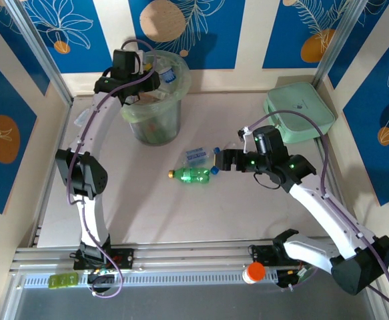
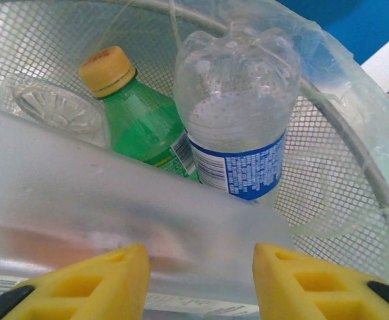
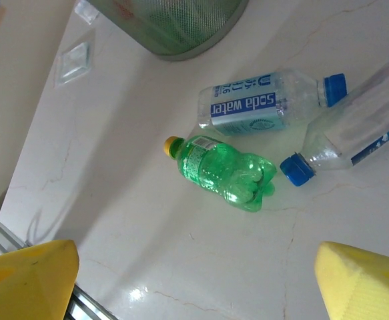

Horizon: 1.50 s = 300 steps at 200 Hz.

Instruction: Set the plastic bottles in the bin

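Observation:
The bin [image 1: 155, 107] stands at the back left, a pale-green bucket with a liner. My left gripper [image 1: 143, 83] hangs over its rim, open [image 2: 201, 283] and holding nothing. Just beyond its fingertips a frosted clear bottle [image 2: 114, 200] lies crosswise. Deeper inside are a green bottle [image 2: 144, 123] with a yellow cap and a clear blue-labelled bottle [image 2: 237, 113]. On the table lie a green bottle [image 1: 193, 175] [image 3: 224, 172], a clear "soda water" bottle [image 1: 197, 157] [image 3: 261, 107] and a clear blue-capped bottle [image 3: 354, 130]. My right gripper [image 1: 223, 161] [image 3: 195, 280] is open just right of them.
A flat mint-green case [image 1: 299, 113] lies at the back right. Clear square packets [image 3: 72, 59] sit on the table left of the bin. An orange-capped item [image 1: 253, 272] rests on the front rail. Walls enclose the table on three sides.

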Each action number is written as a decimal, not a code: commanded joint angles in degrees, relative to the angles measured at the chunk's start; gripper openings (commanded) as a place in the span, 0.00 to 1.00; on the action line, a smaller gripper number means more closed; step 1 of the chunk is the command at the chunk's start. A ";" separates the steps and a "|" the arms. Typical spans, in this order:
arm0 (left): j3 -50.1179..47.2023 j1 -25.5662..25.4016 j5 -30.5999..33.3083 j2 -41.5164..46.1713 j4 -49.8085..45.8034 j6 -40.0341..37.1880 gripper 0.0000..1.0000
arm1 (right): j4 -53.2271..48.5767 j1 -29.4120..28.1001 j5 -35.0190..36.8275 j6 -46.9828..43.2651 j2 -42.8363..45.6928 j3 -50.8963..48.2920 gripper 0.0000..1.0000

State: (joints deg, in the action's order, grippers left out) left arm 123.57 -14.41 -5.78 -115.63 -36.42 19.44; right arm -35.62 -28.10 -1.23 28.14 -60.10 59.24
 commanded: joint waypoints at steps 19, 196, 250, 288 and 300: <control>-0.11 0.19 -1.32 3.57 -1.72 1.03 0.52 | -1.72 0.65 1.67 0.34 -0.16 4.14 0.92; -63.60 -14.94 -5.50 53.72 12.60 12.33 0.76 | -0.30 9.57 13.71 25.80 -39.86 20.10 0.99; -67.96 -15.01 -0.61 57.06 13.26 9.52 0.78 | -16.32 11.03 15.36 37.17 -54.42 34.94 0.85; -67.82 -15.63 -1.09 57.45 13.30 9.96 0.78 | -17.49 9.60 16.67 39.01 -58.10 36.87 0.83; -67.52 -16.11 -0.48 57.60 12.88 9.55 0.79 | -17.73 9.38 16.88 39.17 -58.96 36.83 0.84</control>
State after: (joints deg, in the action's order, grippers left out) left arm 55.59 -29.32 -7.60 -58.65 -24.34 30.50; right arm -49.23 -17.85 14.28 64.42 -118.04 95.09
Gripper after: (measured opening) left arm 0.783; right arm 0.834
